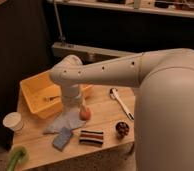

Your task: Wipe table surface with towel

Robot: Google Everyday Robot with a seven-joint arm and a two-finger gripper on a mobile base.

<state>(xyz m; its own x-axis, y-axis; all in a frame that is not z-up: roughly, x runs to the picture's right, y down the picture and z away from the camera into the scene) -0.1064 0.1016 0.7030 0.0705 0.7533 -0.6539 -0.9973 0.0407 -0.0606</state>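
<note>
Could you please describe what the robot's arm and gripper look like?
The arm is an off-white tube with a row of small dark dots along its side, a rounded joint at its end and a bulkier rounded shell nearer the camera. The gripper, equally pale, hangs beneath that joint, above the towel.

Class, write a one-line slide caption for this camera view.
Robot hand at the towel on the table surface.

Yellow tray (30, 97) and orange object (84, 114) hem the gripper (75, 105) over the towel (65, 121); table surface (104, 117) rightward holds a spoon and a small bowl.
</note>
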